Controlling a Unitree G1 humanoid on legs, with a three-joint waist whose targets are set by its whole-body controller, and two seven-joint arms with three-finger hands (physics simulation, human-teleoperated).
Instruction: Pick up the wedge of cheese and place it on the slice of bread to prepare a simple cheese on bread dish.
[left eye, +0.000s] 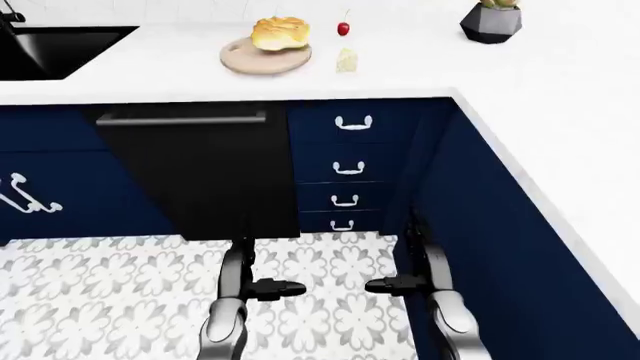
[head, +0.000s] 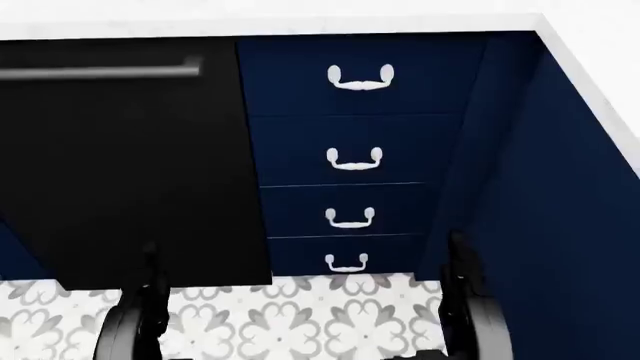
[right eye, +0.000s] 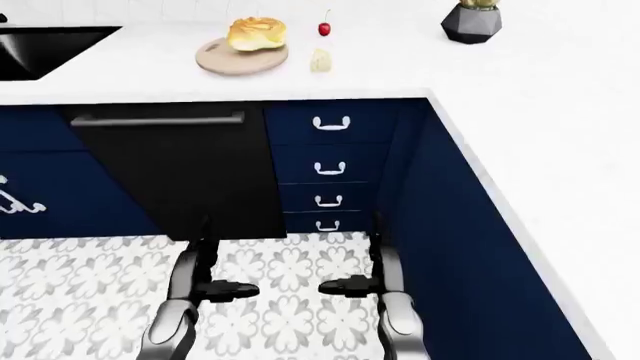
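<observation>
The cheese wedge (left eye: 347, 60), beside the bread (left eye: 280, 34) on the counter (left eye: 450, 71), was judged light, firm, best pinched across its flat sides; both hands' finger state could not be told.

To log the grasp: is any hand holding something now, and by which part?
Nothing is held. Left hand and right hand hang empty; the cheese wedge lies on the counter.

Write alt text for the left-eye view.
White counter holding bread on a round board, a pale cheese wedge and a cherry. Below, navy drawers; left hand and right hand hang empty.
</observation>
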